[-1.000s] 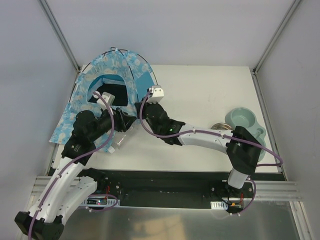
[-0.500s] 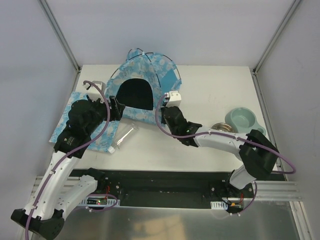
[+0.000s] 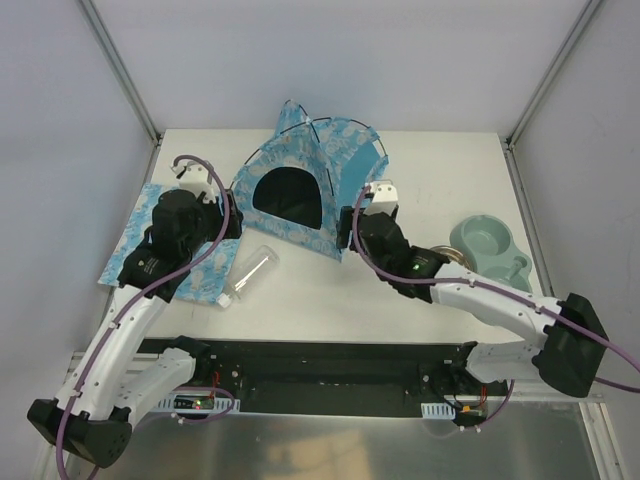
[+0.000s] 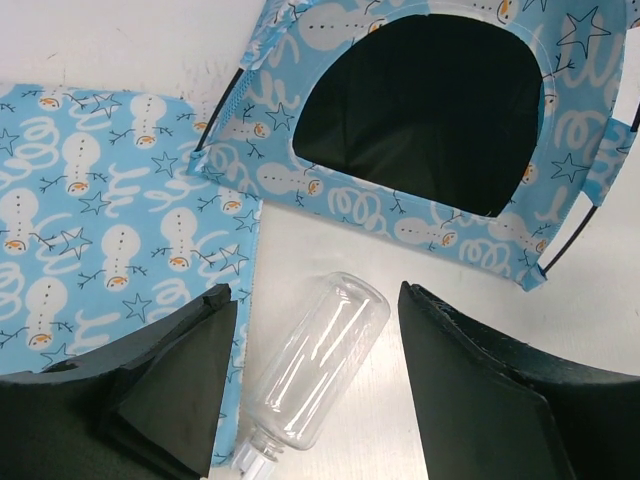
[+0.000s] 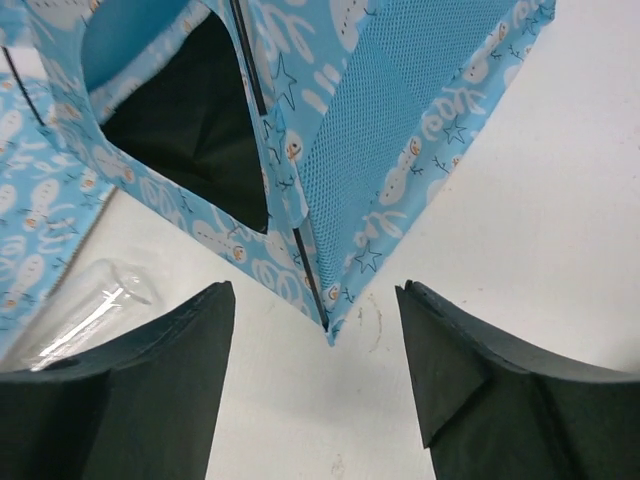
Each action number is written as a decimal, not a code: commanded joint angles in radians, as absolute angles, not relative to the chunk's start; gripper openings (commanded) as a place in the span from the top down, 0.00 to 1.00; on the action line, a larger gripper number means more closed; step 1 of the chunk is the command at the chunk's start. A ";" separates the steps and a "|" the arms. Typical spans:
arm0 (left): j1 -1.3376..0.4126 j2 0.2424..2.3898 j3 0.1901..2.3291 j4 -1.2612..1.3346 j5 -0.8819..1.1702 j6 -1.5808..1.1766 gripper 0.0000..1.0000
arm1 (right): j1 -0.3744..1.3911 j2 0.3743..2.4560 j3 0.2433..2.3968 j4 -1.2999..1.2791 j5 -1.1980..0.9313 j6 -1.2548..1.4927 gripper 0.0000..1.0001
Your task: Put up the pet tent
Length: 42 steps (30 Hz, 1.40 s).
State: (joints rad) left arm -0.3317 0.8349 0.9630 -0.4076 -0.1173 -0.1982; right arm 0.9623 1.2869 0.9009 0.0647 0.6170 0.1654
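The pet tent (image 3: 305,185) stands upright at the table's back middle, blue with a snowman print, thin black poles and a dark arched doorway (image 4: 420,110) facing the arms. My left gripper (image 3: 226,216) is open to the tent's left, apart from it. In the left wrist view a clear bottle (image 4: 315,365) lies on the table below the spread left gripper (image 4: 315,295), not gripped. My right gripper (image 3: 362,213) is open at the tent's right front corner (image 5: 327,322). That corner rests on the table between the spread fingers (image 5: 200,330), touching neither.
A flat light-blue printed mat (image 3: 160,250) lies at the left under my left arm. The clear bottle (image 3: 250,272) lies beside the mat's right edge. A pale green double pet bowl (image 3: 490,245) sits at the right, with a metal dish (image 3: 440,254) next to it.
The tent has moved right and now stands free. My right gripper has opened and let go of it. My left arm has pulled back from the doorway to the left.
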 commanded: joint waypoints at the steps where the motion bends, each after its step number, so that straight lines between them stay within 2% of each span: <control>1: -0.321 0.857 1.014 -0.408 -0.133 -0.229 0.33 | 0.936 1.250 1.014 -0.047 0.482 0.210 0.33; 6: -0.318 0.902 1.028 -0.397 -0.129 -0.241 0.33 | 0.936 1.370 1.146 -0.072 0.321 0.242 0.54; 9: -0.314 0.937 1.038 -0.387 -0.127 -0.227 0.32 | 0.936 1.472 1.218 -0.083 0.322 0.271 0.57; 14: -0.301 0.995 1.065 -0.371 -0.091 -0.212 0.30 | 0.919 1.633 1.328 -0.116 0.403 0.320 0.58; 19: -0.284 1.022 1.075 -0.367 -0.049 -0.207 0.29 | 0.862 1.678 1.339 -0.182 0.557 0.440 0.55; 28: -0.259 0.973 0.980 -0.368 -0.061 -0.248 0.29 | 0.678 1.568 1.135 -0.181 0.767 0.558 0.50; 32: -0.242 0.968 0.946 -0.376 -0.077 -0.275 0.29 | 0.643 1.552 1.156 -0.195 0.701 0.512 0.49; 35: -0.227 0.971 0.939 -0.396 -0.090 -0.287 0.29 | 0.653 1.511 1.201 -0.261 0.568 0.523 0.47; 39: -0.218 0.957 0.930 -0.419 -0.115 -0.304 0.29 | 0.745 1.448 1.174 -0.204 0.442 0.571 0.39; 42: -0.216 0.930 0.940 -0.436 -0.129 -0.305 0.30 | 0.830 1.488 1.189 -0.129 0.375 0.624 0.32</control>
